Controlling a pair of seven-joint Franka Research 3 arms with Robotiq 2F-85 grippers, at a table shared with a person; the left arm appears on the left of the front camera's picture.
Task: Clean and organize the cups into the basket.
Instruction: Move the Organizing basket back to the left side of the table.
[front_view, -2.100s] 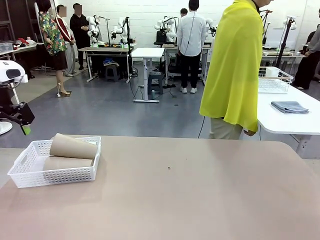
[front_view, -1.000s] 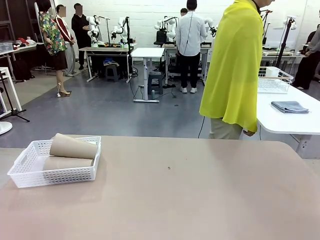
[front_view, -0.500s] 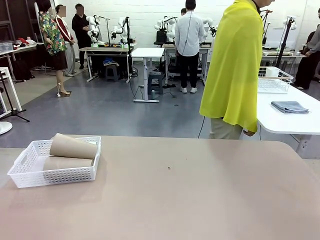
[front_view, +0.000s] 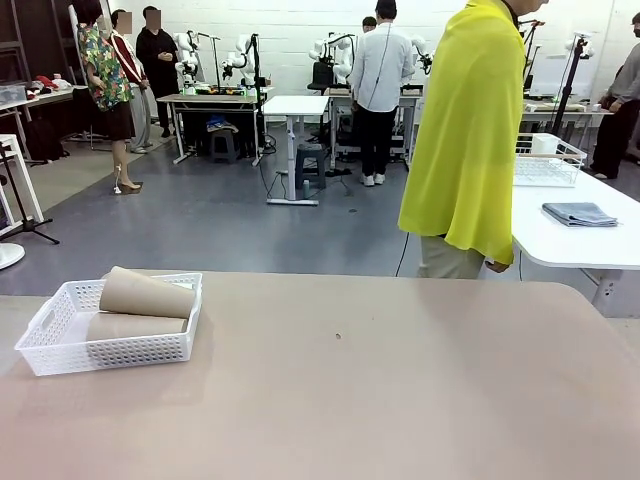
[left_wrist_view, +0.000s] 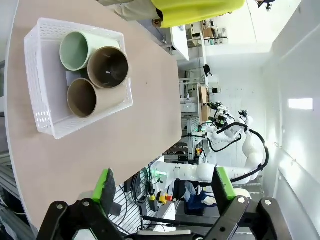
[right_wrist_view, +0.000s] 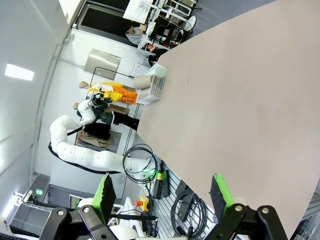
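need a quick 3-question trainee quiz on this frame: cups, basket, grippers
1. How many cups lie in the white basket?
2. True or false: the mint green cup stands upright on the table outside the basket.
3. The left gripper and right gripper are: A) both open and empty, B) both shut on cups, C) one holding the basket.

Key:
1. Three: two brown cups and the mint green one.
2. False: it lies on its side inside the basket.
3. A.

white mesh basket (left_wrist_view: 45, 100), tan cups (left_wrist_view: 108, 67) (one mint (left_wrist_view: 77, 50)), beige table (front_view: 400, 400)
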